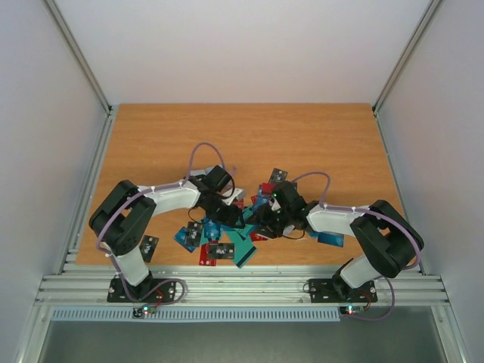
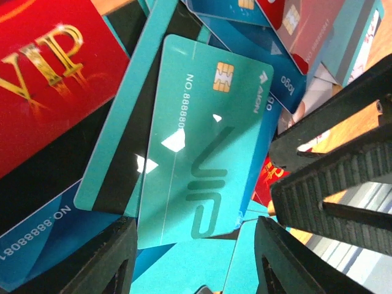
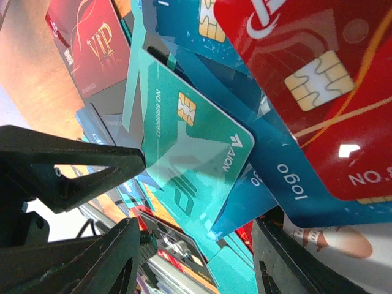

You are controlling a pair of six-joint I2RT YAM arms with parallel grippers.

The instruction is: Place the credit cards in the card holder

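Observation:
The credit cards (image 1: 221,243) lie in a loose overlapping pile at the table's near middle. Both arms reach into it, fingertips almost meeting. My left gripper (image 1: 231,218) (image 2: 196,260) is open, its fingers either side of the near end of a teal VIP card (image 2: 202,153), close to its edges. Beside it lie a red VIP card (image 2: 43,73) and blue cards. My right gripper (image 1: 266,221) (image 3: 196,257) is open over the same teal card (image 3: 190,141), a blue "logo" card (image 3: 288,177) and a red chip card (image 3: 318,79). The card holder is partly in view, behind my left gripper.
The right gripper's fingers (image 2: 334,184) crowd the right side of the left wrist view; a left finger (image 3: 73,165) crosses the right wrist view. Stray cards lie apart: a dark one (image 1: 149,244) near the left base, a blue one (image 1: 330,240) near the right arm.

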